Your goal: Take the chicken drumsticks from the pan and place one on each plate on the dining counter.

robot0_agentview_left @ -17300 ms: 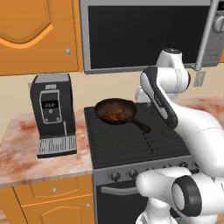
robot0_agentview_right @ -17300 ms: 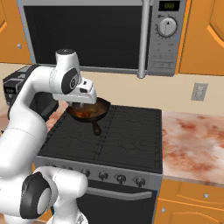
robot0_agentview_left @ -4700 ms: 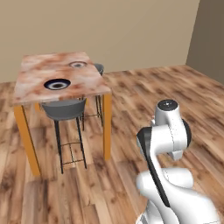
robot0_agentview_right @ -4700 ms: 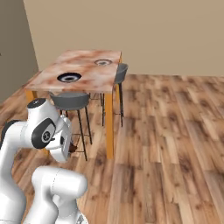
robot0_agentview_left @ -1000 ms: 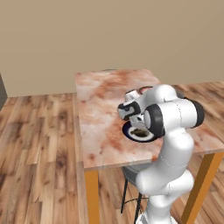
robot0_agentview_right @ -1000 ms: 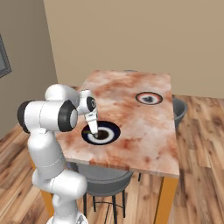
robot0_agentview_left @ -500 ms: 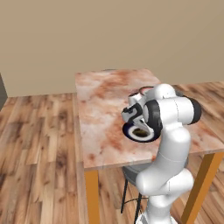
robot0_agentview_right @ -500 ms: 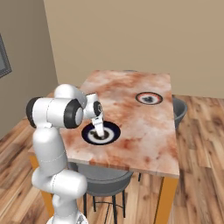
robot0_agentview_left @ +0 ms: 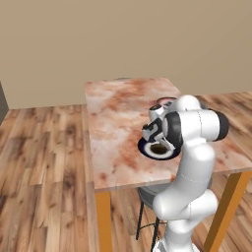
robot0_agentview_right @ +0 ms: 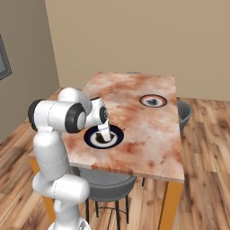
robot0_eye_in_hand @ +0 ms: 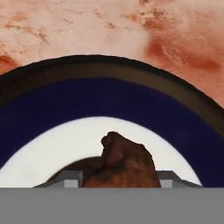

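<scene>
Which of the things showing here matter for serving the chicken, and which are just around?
Part of the job:
- brown roasted drumstick in the gripper
- near navy-rimmed round plate beneath it
- far red-rimmed plate, already holding a dark piece
- reddish marbled stone dining counter

Just around:
- grey stools under the counter
- wooden plank floor

Marbled stone dining counter [robot0_agentview_right: 148, 121] on wooden legs; rough brown drumstick [robot0_eye_in_hand: 124, 164]; smooth matt plate [robot0_eye_in_hand: 109, 105].

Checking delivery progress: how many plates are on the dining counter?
2. One plate sits under the gripper near the counter's front edge; the other plate sits toward the far right side.
</scene>
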